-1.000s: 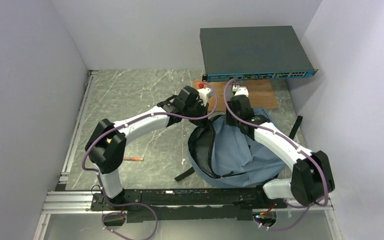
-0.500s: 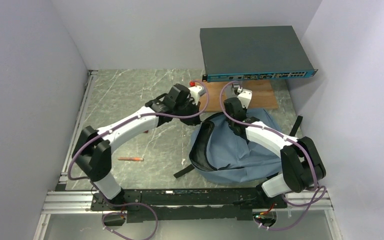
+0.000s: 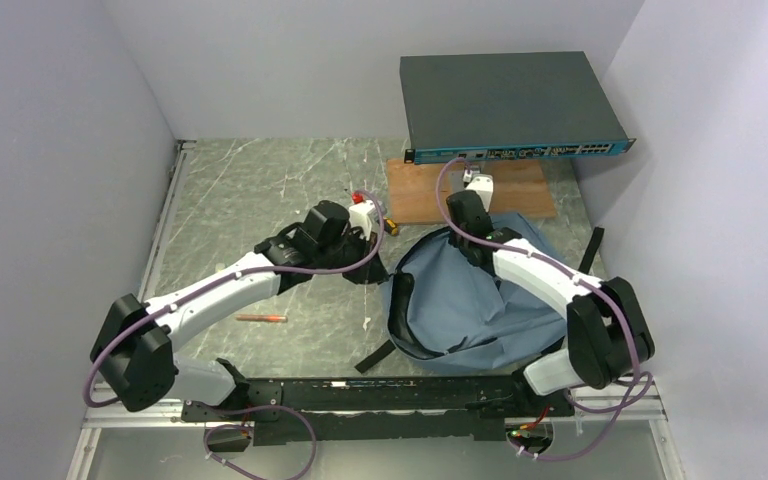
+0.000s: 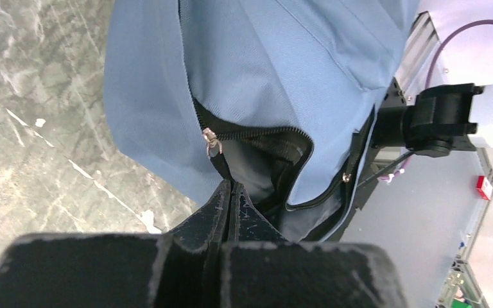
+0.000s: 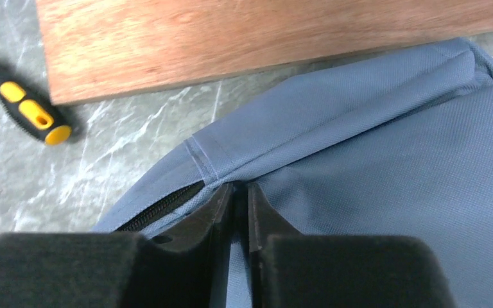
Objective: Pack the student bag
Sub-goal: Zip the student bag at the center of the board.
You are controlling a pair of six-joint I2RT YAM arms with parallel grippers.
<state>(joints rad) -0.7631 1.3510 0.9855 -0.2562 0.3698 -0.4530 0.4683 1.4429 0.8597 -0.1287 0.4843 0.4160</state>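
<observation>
Student bag (image 3: 480, 310): slumped on marble table (image 3: 260, 200), toward its 4 o'clock, mouth gaping at 9. Left gripper (image 4: 231, 192) pressed together on black zipper pull cord, bag's 10 o'clock. Right gripper (image 5: 241, 192) pinching blue fabric at seam, 12 o'clock. Wooden board (image 5: 231, 38) just beyond.

The grey marbled counter (image 3: 260, 190) carries a wooden board (image 3: 520, 190) at 1 o'clock. A dark grey network unit (image 3: 505, 100) overhangs the board's far edge. A black-and-yellow tool handle (image 5: 22, 106) lies just beside the board's left end. An orange pen (image 3: 261, 318) lies at 8 o'clock.
</observation>
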